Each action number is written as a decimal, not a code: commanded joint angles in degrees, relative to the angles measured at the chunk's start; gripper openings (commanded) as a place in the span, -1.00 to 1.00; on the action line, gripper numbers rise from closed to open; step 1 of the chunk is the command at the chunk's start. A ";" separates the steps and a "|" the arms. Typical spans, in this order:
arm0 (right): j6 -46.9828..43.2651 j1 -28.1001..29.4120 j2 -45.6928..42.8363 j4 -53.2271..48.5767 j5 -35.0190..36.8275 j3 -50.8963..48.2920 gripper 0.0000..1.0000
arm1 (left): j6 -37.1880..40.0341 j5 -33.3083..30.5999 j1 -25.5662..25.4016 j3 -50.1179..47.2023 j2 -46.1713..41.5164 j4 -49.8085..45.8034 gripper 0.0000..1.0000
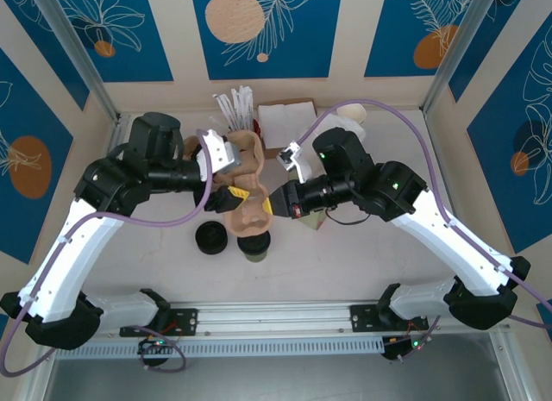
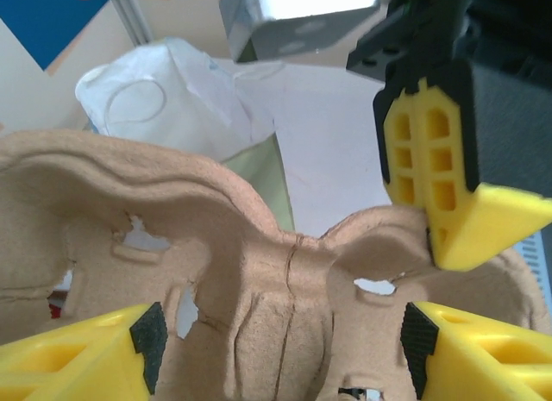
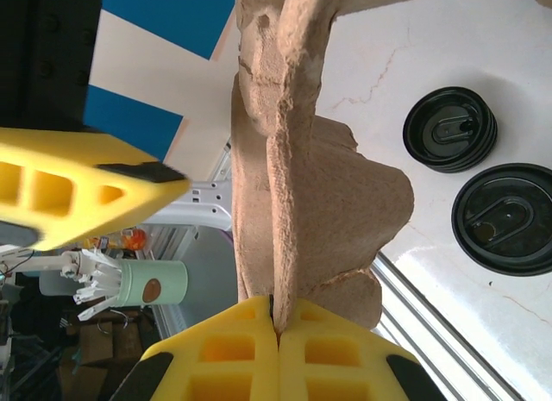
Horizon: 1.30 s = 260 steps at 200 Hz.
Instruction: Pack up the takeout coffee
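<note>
A brown pulp cup carrier (image 1: 246, 181) hangs above the table between both arms. My right gripper (image 1: 278, 203) is shut on its thin edge, fingertips pinched together on the carrier (image 3: 285, 203). My left gripper (image 2: 285, 349) is open, its pads (image 2: 148, 345) standing either side of the carrier's (image 2: 259, 272) middle ridge. The takeout coffee (image 1: 257, 247), with a black lid and an olive-green side, stands on the table partly under the carrier. It is the nearer of the two black rounds, the coffee (image 3: 504, 218), in the right wrist view.
A low black lid piece (image 1: 210, 238) lies left of the coffee, the lid (image 3: 449, 129) farther off in the right wrist view. At the back stand a holder of white sticks (image 1: 235, 108), napkins (image 1: 286, 116) and stacked cream cups (image 1: 352, 116). Crumpled white paper (image 2: 172, 90) lies beyond the carrier.
</note>
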 commanded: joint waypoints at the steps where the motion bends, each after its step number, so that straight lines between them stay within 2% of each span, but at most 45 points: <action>1: -1.30 0.68 0.26 -0.96 -0.07 1.95 -1.00 | 3.96 -3.50 -1.36 -1.42 -0.46 -1.92 0.45; 16: -1.27 0.80 0.46 -0.99 -0.09 1.76 -1.00 | 3.99 -4.88 -1.64 -2.23 -0.46 -1.68 0.41; 31: -1.26 0.90 0.39 -0.95 -0.09 1.44 -1.00 | 3.72 -7.36 -2.23 -2.57 -0.45 -1.21 0.23; 42: -1.21 0.90 0.44 -0.95 -0.09 1.25 -1.00 | 3.84 -8.61 -2.61 -3.06 -0.70 -0.64 0.18; 141: -0.87 0.96 1.40 -0.69 -0.88 0.47 -1.00 | 3.73 -8.38 -5.08 -6.95 -2.48 4.58 0.20; 200: -1.08 0.98 1.60 -1.35 -0.73 0.54 -1.00 | 4.24 -10.12 -5.27 -7.28 -2.76 3.93 0.11; 260: -1.08 0.92 1.52 -1.98 -0.36 0.54 -1.00 | 4.78 -10.12 -5.32 -7.21 -2.83 2.86 0.10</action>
